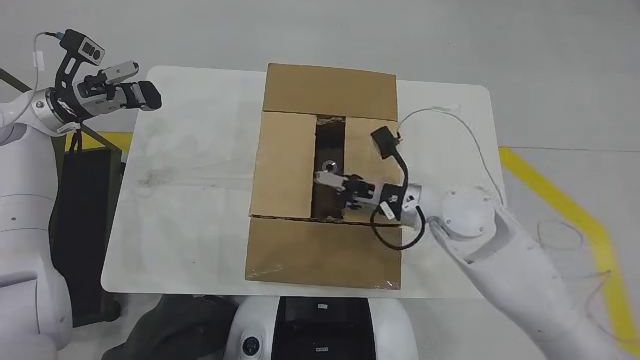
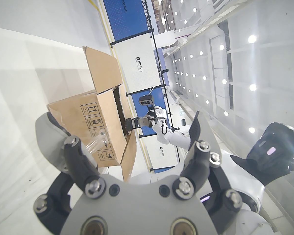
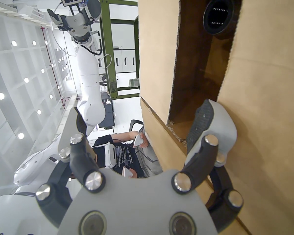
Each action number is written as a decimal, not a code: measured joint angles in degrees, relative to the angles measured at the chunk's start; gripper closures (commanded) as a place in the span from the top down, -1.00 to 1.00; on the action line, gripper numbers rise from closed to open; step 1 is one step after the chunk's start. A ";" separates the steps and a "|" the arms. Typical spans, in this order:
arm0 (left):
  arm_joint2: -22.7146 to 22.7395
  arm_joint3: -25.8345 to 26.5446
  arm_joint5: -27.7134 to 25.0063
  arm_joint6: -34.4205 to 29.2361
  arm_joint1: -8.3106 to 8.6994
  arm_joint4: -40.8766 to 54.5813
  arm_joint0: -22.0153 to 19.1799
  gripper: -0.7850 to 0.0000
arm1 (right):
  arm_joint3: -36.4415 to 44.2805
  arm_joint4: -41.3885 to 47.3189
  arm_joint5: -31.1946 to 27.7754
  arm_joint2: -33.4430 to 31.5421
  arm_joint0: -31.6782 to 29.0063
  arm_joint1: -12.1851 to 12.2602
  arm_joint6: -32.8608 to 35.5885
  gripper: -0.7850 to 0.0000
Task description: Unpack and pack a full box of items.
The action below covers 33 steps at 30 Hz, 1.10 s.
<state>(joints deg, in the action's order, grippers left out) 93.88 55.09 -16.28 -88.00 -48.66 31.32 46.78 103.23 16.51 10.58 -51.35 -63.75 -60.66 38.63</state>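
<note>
A brown cardboard box (image 1: 300,160) stands in the middle of the white table (image 1: 190,210), its top flaps nearly closed with a dark slot between them. My right gripper (image 1: 330,178) hovers open over that slot at the box's near end. In the right wrist view the gripper (image 3: 140,113) has one fingertip (image 3: 203,118) at the slot's edge, and a round black item (image 3: 219,17) lies deep inside the box (image 3: 264,74). My left gripper (image 1: 150,95) hangs open and holding nothing above the table's far left corner, well away from the box (image 2: 88,121). The left wrist view shows its own gripper (image 2: 122,121) and, farther off, the right gripper (image 2: 134,123) at the slot.
A thin white cable (image 1: 450,115) loops across the table to the right of the box. A dark stand (image 1: 85,210) sits off the table's left edge. Bare tabletop lies to the left of the box.
</note>
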 measured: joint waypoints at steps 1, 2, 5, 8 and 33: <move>0.00 0.00 0.00 0.00 0.00 0.00 0.00 1.00 | -0.49 0.03 -0.09 0.57 0.46 -0.23 -0.07 1.00; 0.00 0.00 0.00 0.00 0.00 0.00 0.00 1.00 | -0.95 0.09 -0.18 1.14 0.92 -0.46 -0.08 1.00; 0.00 0.00 0.00 0.00 0.00 0.00 0.00 1.00 | -2.36 0.01 -0.45 3.21 2.55 -1.27 0.09 1.00; 0.00 0.00 0.00 0.00 0.00 0.00 0.00 1.00 | -3.54 0.26 -0.93 5.14 4.18 -2.14 0.19 1.00; 0.00 0.00 0.00 0.00 0.00 0.00 0.00 1.00 | -1.29 1.43 -7.95 7.71 6.66 -5.34 2.03 1.00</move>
<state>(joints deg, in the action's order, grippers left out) 93.88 55.09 -16.28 -88.00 -48.66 31.32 46.78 101.94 17.94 2.63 -43.64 -57.09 -66.00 40.67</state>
